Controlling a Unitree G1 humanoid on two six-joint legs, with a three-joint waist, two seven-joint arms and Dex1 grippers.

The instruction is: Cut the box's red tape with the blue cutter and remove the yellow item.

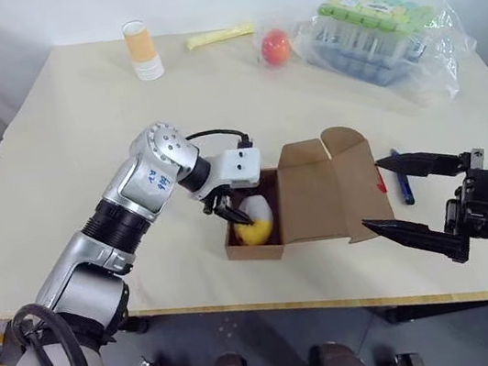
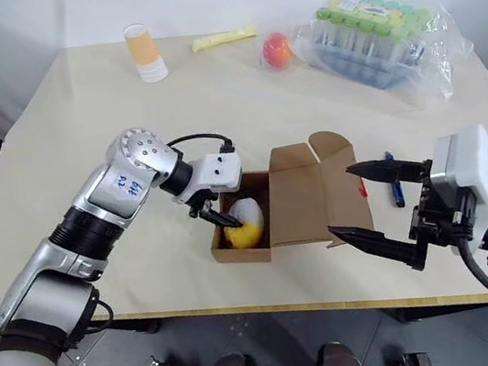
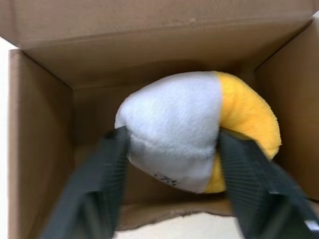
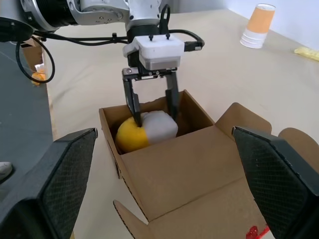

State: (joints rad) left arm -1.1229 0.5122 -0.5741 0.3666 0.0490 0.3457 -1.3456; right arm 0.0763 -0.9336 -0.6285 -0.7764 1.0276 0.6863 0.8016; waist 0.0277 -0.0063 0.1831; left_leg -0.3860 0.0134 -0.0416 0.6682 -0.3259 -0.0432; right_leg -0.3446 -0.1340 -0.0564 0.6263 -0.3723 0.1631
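The brown box (image 1: 307, 193) stands open near the table's front edge, its lid flaps folded up to the right. Inside lies the yellow item (image 1: 255, 219), a plush ball, half white and half yellow (image 3: 174, 124). My left gripper (image 1: 230, 211) reaches down into the box, its fingers (image 3: 112, 164) closing around the white half. The red tape (image 1: 380, 182) shows on the right flap's edge. The blue cutter (image 1: 406, 190) lies on the table right of the box. My right gripper (image 1: 371, 193) hovers open beside the flaps, holding nothing.
At the table's back stand an orange-and-white cup (image 1: 142, 49), a pale yellow strip (image 1: 219, 35), a red-orange fruit (image 1: 275, 46) and a clear bag of green-capped tubes (image 1: 378, 32). The table's front edge (image 1: 245, 304) runs just below the box.
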